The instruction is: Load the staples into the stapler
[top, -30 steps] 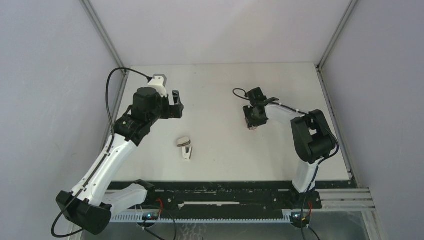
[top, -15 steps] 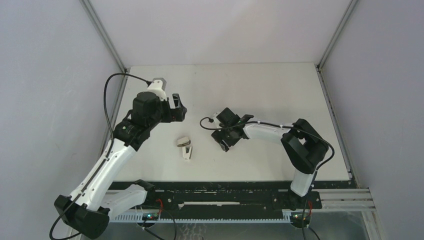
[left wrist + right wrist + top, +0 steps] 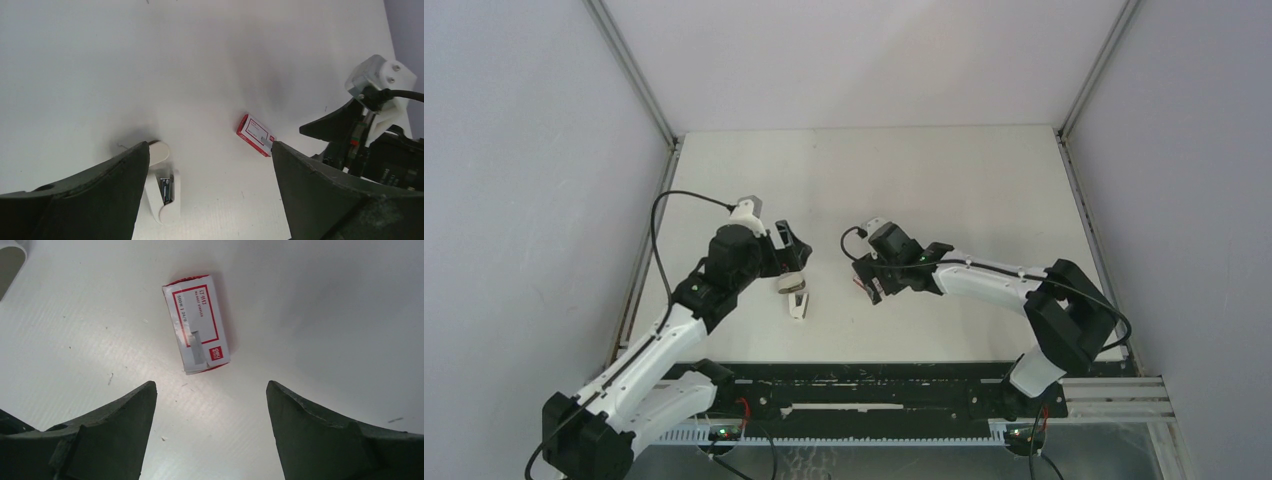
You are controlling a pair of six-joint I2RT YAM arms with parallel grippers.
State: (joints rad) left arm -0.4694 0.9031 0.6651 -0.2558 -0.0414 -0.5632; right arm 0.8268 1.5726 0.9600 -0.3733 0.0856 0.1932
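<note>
stapler [image 3: 795,296]: small, white with beige part, hinged open in a V, lying on desk [image 3: 944,180] | staples [image 3: 196,348]: short grey strip, lengthwise on red-and-white box [image 3: 210,315], apart from stapler

We look down on a small red-and-white box [image 3: 196,324] lying flat and slanted on the white table [image 3: 325,300]. Our right gripper [image 3: 210,387] hangs just short of it, its dark fingers [image 3: 115,425] spread wide, with only bare table between them. A rounded beige object [image 3: 10,265] pokes in at the top left corner.
</note>
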